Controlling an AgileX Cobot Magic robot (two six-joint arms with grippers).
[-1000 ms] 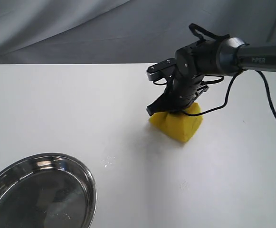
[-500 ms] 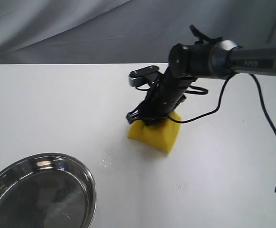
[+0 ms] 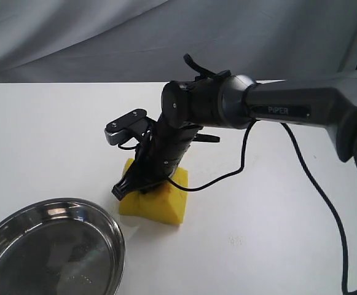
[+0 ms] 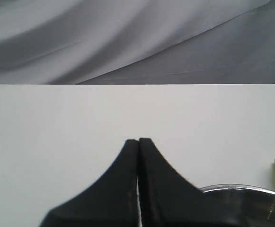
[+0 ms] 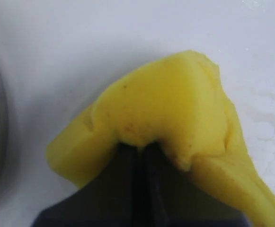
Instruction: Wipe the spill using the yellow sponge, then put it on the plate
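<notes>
— Where's the yellow sponge (image 3: 156,206) at the moment?

— Down on the white table (image 3: 55,135), just beside the plate (image 3: 118,246). It's near the rim, but they don't touch.

— And the arm over it?

— The right gripper (image 3: 142,186) comes onto it from above. Its jaws are pinched almost together into the foam, so the top of the sponge bunches up around them. It has hold of the sponge, whose underside rests on the table.

— What about the other one?

— The left gripper (image 4: 138,141) has its jaws pressed together with nothing between them. It hangs over bare table, with the plate's rim close by.
</notes>
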